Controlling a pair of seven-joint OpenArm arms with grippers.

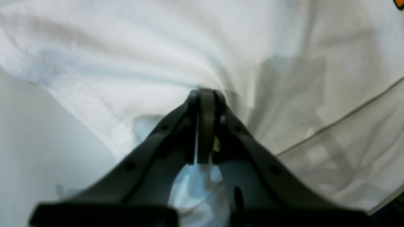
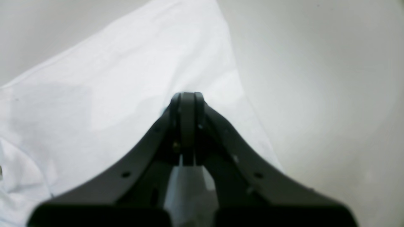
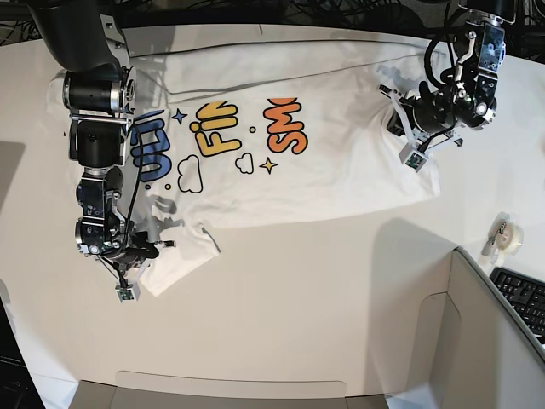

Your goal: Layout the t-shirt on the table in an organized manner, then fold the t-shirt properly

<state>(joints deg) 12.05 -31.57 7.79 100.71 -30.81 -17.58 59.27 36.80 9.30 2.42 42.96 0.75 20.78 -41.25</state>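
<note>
T-shirt (image 3: 281,162): white, print side up, spread across the far half of the counter (image 3: 306,324). Left hand (image 1: 205,94): clenched on shirt fabric, cloth bunched at its tips. Right hand (image 2: 187,96): clenched on a shirt corner. Tape roll (image 3: 504,233) and keyboard (image 3: 521,296): near the counter's edge.

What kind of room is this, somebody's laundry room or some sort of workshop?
Probably a robotics lab or office, not a laundry room. Cables trail behind the big white table, a computer keyboard sits past a grey partition, and a tape roll lies nearby.
</note>
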